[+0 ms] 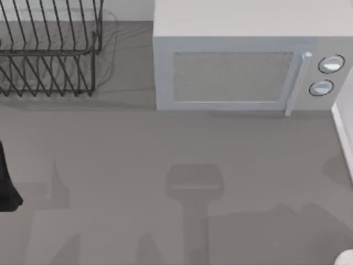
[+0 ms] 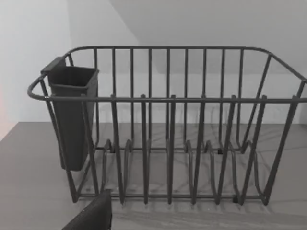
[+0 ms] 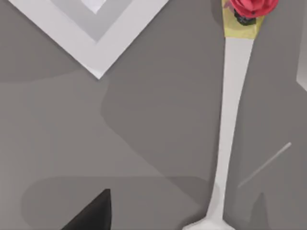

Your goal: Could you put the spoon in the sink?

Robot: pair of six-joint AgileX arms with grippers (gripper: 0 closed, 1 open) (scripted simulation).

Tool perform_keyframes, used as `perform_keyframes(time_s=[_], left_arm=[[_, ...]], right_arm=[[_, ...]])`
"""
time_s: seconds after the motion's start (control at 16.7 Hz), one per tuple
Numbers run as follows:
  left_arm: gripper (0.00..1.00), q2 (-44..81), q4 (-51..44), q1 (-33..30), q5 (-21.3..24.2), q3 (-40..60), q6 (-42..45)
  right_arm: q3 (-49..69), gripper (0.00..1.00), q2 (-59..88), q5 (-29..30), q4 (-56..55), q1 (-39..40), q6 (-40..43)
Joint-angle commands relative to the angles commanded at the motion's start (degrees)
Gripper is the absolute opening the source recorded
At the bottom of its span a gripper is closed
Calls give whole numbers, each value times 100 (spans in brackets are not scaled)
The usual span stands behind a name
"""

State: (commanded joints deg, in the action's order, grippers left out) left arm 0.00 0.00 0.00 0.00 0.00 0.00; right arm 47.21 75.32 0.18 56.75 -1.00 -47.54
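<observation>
The long white spoon with a yellow band and red flower ornament [image 3: 232,100] is being seen lying flat on the grey countertop [image 3: 144,124], near the white sink rim [image 3: 103,45]. It is being approached by the right gripper; jaw state cannot be told. The handle's narrow middle should be targeted, jaws across it.

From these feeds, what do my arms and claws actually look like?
Little of them shows. The left arm is a plain black shape at the top view's left edge, with no cables or markings visible. The left wrist view shows one dark, matte, angular finger of the left claw; the right wrist view shows a similar black pointed finger of the right claw.
</observation>
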Motion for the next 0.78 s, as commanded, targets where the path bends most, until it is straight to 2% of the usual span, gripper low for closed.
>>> perform_keyframes(time_s=[0.18, 0.54, 0.78], left_arm=[[100, 0, 0, 0, 0, 0, 0], [100, 0, 0, 0, 0, 0, 0], [100, 0, 0, 0, 0, 0, 0]], right_arm=[[342, 100, 466, 6, 337, -11, -314], [344, 100, 489, 5, 336, 7, -336], [-12, 100, 798, 6, -306, -4, -350]])
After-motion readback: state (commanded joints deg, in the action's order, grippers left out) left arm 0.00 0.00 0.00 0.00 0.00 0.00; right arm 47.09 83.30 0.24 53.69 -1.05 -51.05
